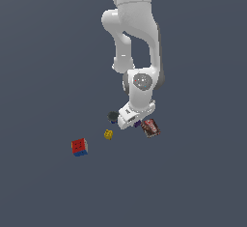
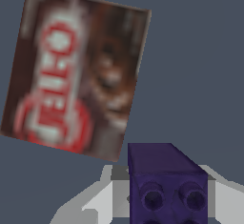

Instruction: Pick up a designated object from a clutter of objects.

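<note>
Wrist view: purple brick (image 2: 167,182) btwn end effector (image 2: 162,194) fingers; exterior hides grip.

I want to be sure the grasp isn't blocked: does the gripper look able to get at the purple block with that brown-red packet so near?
Probably yes. The purple block already sits between the gripper fingers, and the brown-red packet lies apart from it.
</note>
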